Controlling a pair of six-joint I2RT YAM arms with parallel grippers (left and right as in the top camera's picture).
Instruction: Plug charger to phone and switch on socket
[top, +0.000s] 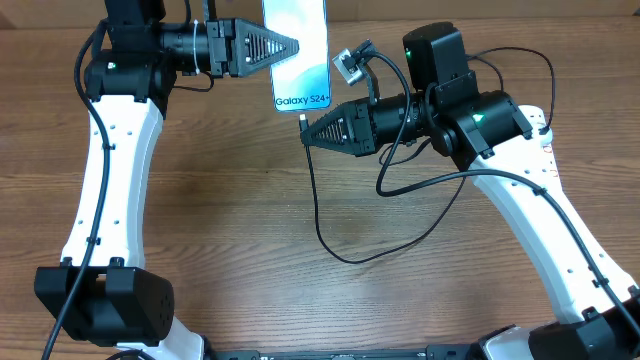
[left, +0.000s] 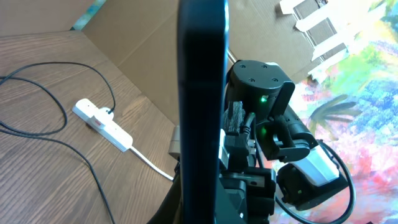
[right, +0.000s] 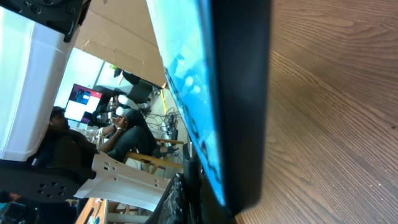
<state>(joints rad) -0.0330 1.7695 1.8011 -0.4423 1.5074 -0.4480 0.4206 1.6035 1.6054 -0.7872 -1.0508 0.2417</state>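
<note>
My left gripper (top: 290, 47) is shut on the phone (top: 302, 75) and holds it by its left side above the table, with the "Galaxy S24+" end toward me. My right gripper (top: 308, 130) is shut on the charger's connector end, just under the phone's lower edge; whether the tip is in the port cannot be told. The black charger cable (top: 318, 215) hangs from there and loops over the table. The phone's dark edge fills the left wrist view (left: 202, 93) and the right wrist view (right: 242, 93). The socket (left: 102, 122) lies on the table with a white plug in it.
The socket's thick white cord (left: 152, 165) runs toward the table's front. The charger cable (left: 56, 134) curves over the wood beside the strip. The two arms meet near the top middle of the table.
</note>
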